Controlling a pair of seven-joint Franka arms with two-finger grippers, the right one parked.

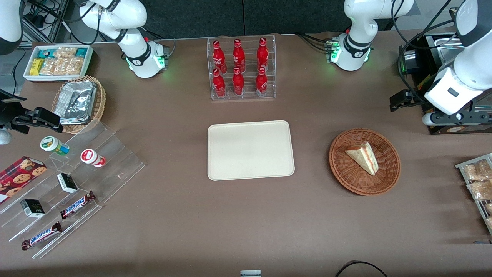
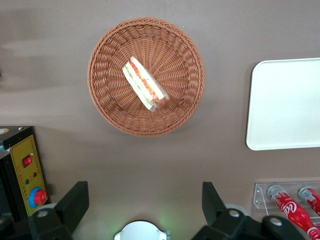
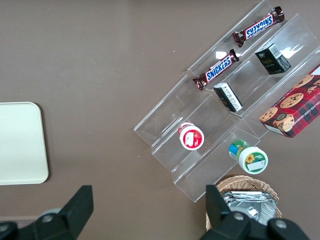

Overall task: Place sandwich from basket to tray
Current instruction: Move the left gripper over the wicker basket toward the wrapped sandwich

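Sandwich (image 2: 145,84) in basket (image 2: 107,107), well apart from wide-open, seemingly raised, empty jaws (image 2: 145,202).

Brown table (image 1: 246,231). A clear rack (image 1: 241,69) at mid-table, farthest from the front camera, holds six red cola bottles, upright, in two rows.

Toward the parked arm's end:
- A white bin (image 1: 57,61) of snack packets.
- Nearer the camera, a tan wicker basket (image 1: 78,103) holding foil trays.
- A stepped clear display (image 1: 111,169) carrying a green-lidded tub (image 1: 54,145), a red-lidded tub (image 1: 91,157), two dark small boxes (image 1: 67,182) and two Snickers bars (image 1: 77,204).
- A cookie box (image 1: 19,177) beside them.

Toward the working arm's end:
- A black control box (image 2: 25,175) with a yellow panel.
- A wire rack (image 1: 478,181) of bagged goods.
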